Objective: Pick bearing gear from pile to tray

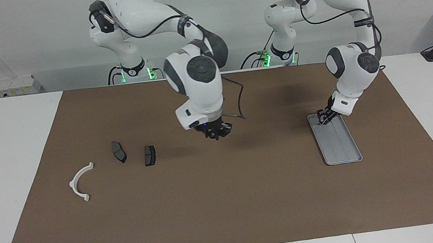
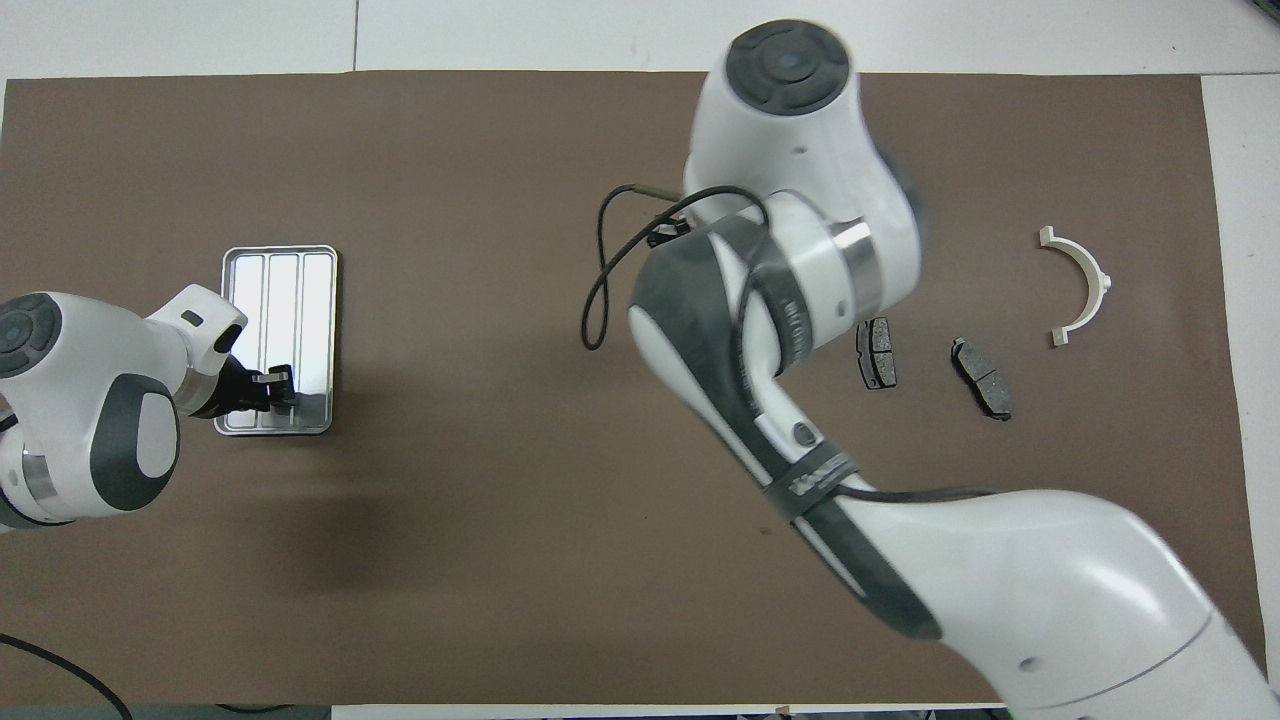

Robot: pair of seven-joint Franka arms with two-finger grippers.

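On mat — tray (image 1: 351,155) lengthwise toward robots.

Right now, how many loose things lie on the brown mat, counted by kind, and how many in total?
White curved bracket: 1
Dark grey brake pads: 2
Silver-grey tray: 1
Total: 4

Two white arms, rounded glossy shells, dark grey joint caps and bands. Black cables looped along links. Green lights glow at bases. Small black pincers; lettered dark strap on forearms.
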